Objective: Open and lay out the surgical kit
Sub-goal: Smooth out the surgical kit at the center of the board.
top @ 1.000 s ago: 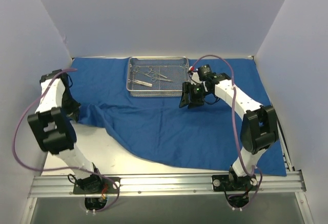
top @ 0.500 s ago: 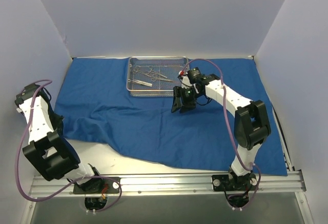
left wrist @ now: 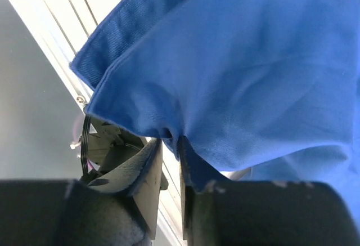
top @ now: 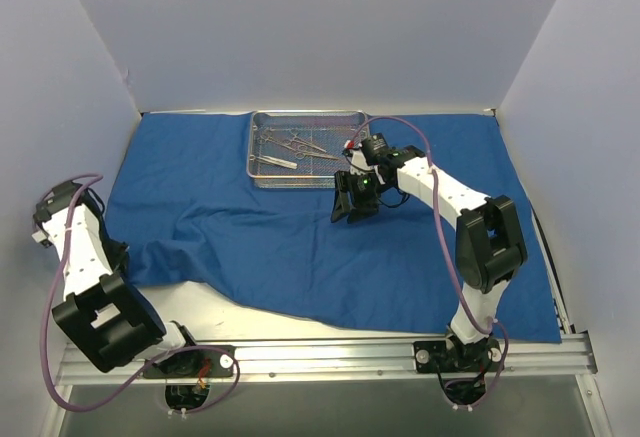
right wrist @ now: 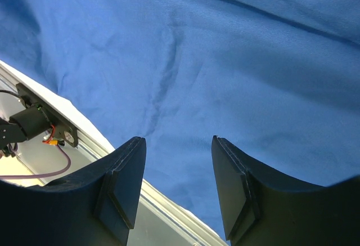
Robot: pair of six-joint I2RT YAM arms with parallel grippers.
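Note:
The royal-blue cloth wrap [top: 300,237] lies spread over most of the table. The silver wire-mesh tray [top: 352,147] stands on it at the back centre with a few thin steel instruments [top: 290,147] inside. My left gripper [top: 113,255] is at the far left, shut on the cloth's left edge; the left wrist view shows the fold of cloth [left wrist: 236,77] pinched between the fingertips of the left gripper [left wrist: 170,143]. My right gripper [top: 350,209] hovers just in front of the tray's right corner, open and empty. It [right wrist: 177,144] is over flat cloth [right wrist: 225,60].
Bare white tabletop [top: 210,307] shows at the front left where the cloth does not reach. An aluminium rail [top: 320,357] runs along the near edge. White walls close in the left, back and right sides.
My left gripper has pulled the cloth's left edge out to the left and then toward the near edge, spreading the folded part. My right gripper has moved slightly left, staying open.

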